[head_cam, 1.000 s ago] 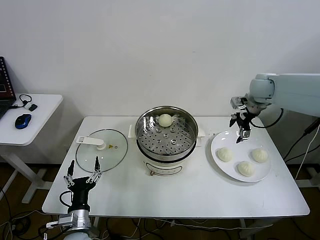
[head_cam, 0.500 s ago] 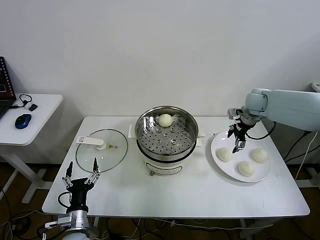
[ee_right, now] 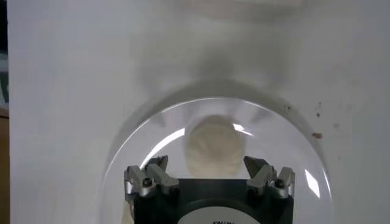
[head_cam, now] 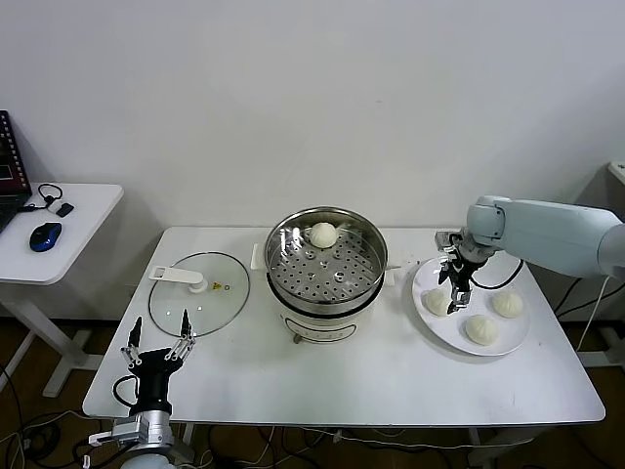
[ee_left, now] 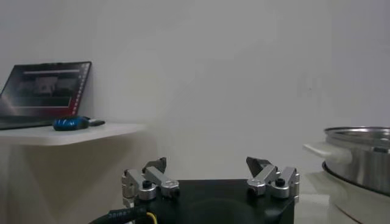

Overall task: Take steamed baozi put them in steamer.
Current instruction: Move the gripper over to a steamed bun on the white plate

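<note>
Hovering right gripper (jaws wide) straddles plate's leftmost baozi

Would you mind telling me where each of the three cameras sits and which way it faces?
Head view: on the robot's head, looking forward and down at the table, steamer and plate; both arms show.
Left wrist view: low beside the table, facing the wall; open left end effector shows.
Right wrist view: above the plate, looking down on one baozi; open right end effector shows.
Shared: head and left wrist views both show the steamer.
</note>
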### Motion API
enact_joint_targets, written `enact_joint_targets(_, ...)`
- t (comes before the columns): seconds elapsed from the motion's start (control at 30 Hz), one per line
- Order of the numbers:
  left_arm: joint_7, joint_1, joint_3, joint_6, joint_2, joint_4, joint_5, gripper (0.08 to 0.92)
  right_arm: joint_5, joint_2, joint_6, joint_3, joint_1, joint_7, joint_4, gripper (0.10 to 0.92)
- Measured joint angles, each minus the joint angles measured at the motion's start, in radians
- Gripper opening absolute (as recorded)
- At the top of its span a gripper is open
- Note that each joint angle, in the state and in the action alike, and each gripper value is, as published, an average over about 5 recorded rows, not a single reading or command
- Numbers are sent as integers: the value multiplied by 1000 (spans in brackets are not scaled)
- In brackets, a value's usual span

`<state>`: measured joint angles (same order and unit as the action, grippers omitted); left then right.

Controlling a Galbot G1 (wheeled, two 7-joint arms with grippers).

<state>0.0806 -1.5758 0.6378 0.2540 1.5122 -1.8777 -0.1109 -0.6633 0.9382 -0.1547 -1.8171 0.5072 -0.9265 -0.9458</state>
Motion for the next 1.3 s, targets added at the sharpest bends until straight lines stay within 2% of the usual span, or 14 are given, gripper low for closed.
enact_joint_targets(1.0, 3, 3, -5, 7, 0, 8, -3, 823, 52, 22, 35, 80, -74, -1, 90, 820)
enact_joint_targets(1.2, 3, 6, -5, 7, 0, 9, -3, 823, 62, 21, 36, 83, -80, -5, 91, 702)
enact_joint_targets(1.3, 2, 6, -5, 6, 0, 9, -3, 823, 65, 21, 36, 86, -84, -5, 92, 679)
